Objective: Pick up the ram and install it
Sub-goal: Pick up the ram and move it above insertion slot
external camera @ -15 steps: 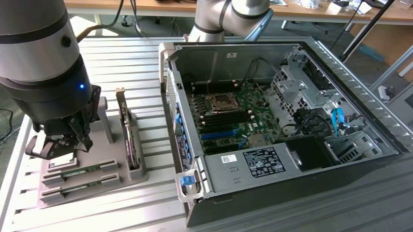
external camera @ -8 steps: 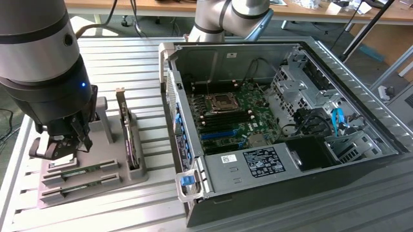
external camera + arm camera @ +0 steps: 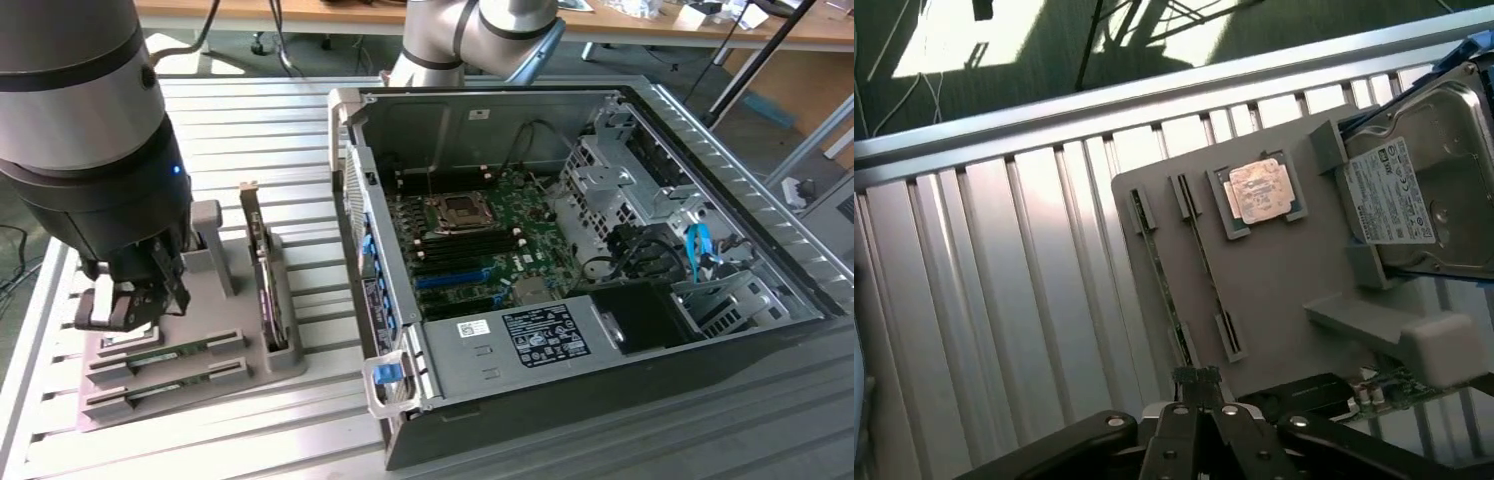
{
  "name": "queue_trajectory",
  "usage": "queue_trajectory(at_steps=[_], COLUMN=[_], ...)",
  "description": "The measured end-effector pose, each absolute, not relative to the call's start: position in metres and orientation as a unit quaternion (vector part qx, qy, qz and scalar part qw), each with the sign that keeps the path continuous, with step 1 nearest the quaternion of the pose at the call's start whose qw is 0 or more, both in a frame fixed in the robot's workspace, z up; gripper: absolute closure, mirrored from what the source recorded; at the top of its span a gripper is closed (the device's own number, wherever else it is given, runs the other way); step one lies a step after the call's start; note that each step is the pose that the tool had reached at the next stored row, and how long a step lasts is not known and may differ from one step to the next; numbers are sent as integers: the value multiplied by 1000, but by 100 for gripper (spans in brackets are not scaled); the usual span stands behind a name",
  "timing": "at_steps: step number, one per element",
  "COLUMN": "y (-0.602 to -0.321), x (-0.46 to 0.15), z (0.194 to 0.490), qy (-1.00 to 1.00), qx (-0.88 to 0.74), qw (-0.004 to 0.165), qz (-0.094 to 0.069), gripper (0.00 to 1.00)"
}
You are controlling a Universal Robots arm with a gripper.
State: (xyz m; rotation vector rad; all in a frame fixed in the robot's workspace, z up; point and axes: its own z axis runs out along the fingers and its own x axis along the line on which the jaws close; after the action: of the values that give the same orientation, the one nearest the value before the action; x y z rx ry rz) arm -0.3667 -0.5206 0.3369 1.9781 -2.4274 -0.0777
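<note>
**Gripper hangs shut over the parts fixture, ram not yet lifted**

At the lower left of the exterior view, the gripper [image 3: 131, 316] hangs over the left end of a grey parts fixture [image 3: 267, 365] on a slatted metal table [image 3: 200, 450]. Its fingers are drawn together and nothing is clearly held. A small greenish patch at their tips cannot be identified.

The ram [image 3: 1162, 275] stands on edge in a fixture slot in line with the fingertips. A second stick [image 3: 1206, 265] sits in the slot just beside it. Both appear seated. Standing on edge, each stick probably offers its long upper edge to a pinch from above.

The computer case [image 3: 467, 110] fills the centre and right of the exterior view. It lies on its side with the panel off, so the motherboard [image 3: 514, 250] faces upward, likely for a straight downward approach. Dark long sockets [image 3: 467, 245] beside the processor seat look like the ram's destination.

The wrist view gives the clearest look at the meeting fingers and how they line up with the slot. It also shows a processor chip [image 3: 1259, 190] and a hard drive [image 3: 1429, 170] parked on the same fixture. The exterior view supplies the case interior and suggests the gripper is above the sticks rather than down among them.
</note>
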Motion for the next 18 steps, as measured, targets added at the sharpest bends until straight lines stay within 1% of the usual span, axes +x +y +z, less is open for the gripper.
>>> queue_trajectory(at_steps=[10,18], y=[-521,-521], x=[-367,-367], z=[336,336], qy=[-718,-716], qx=[696,698], qw=[7,7], qz=[-24,-24], gripper=[89,89])
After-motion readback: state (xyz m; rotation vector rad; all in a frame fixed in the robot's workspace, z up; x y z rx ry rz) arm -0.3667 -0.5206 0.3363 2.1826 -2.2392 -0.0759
